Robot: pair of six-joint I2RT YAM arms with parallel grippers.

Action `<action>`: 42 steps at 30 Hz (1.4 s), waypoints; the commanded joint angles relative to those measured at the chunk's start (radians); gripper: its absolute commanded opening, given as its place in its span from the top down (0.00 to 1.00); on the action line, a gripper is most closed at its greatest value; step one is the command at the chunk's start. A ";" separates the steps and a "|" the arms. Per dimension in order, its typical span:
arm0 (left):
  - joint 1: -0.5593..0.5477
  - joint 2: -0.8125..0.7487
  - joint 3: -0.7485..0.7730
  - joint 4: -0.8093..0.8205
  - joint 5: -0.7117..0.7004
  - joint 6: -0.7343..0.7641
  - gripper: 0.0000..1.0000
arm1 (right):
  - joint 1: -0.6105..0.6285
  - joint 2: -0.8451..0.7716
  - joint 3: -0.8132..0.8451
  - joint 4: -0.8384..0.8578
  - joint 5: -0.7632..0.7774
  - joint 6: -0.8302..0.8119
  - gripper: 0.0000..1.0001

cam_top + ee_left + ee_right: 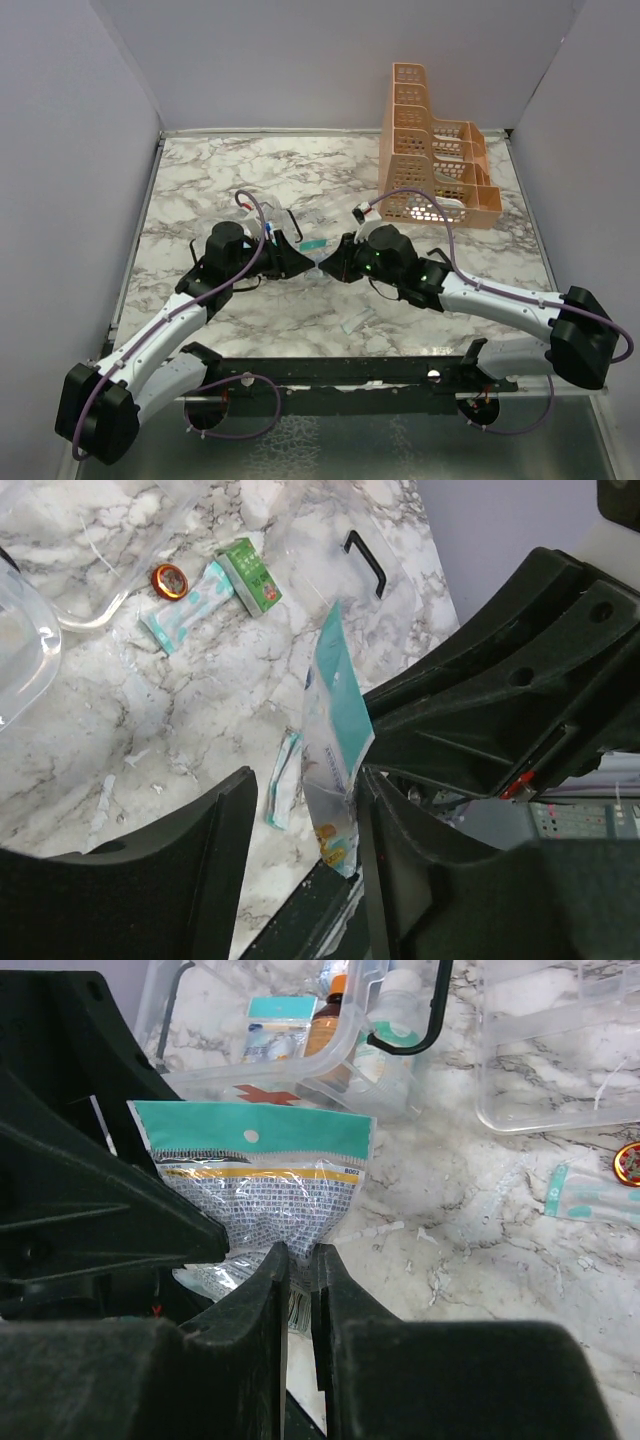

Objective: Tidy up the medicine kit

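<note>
My right gripper [300, 1255] [332, 264] is shut on the lower edge of a clear packet with a teal header [255, 1175] and holds it upright above the table. The same packet [335, 730] stands between the open jaws of my left gripper [305, 820] [297, 262], close against its right finger [400, 850]. The two grippers face each other at the table's middle. The clear medicine kit box [300, 1070], marked with a red cross, holds bottles and a packet. A clear tray [560, 1060] lies beside it.
A green box [250, 577], an orange round tin [168, 579] and a teal sachet [185, 605] lie on the marble. Another sachet [283, 780] lies under the packet. An orange rack [435, 165] stands at the back right. A small clear sachet [357, 320] lies near the front.
</note>
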 commanded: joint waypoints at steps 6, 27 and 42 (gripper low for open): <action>-0.018 0.010 0.007 0.046 -0.058 -0.008 0.79 | 0.004 0.051 0.046 -0.006 -0.030 -0.058 0.88; -0.017 -0.011 0.142 -0.224 -0.162 0.132 1.00 | 0.004 -0.026 0.022 -0.088 0.051 -0.057 0.54; -0.005 -0.039 0.525 -0.625 -0.717 0.280 1.00 | 0.003 -0.184 -0.081 -0.164 0.204 0.071 0.57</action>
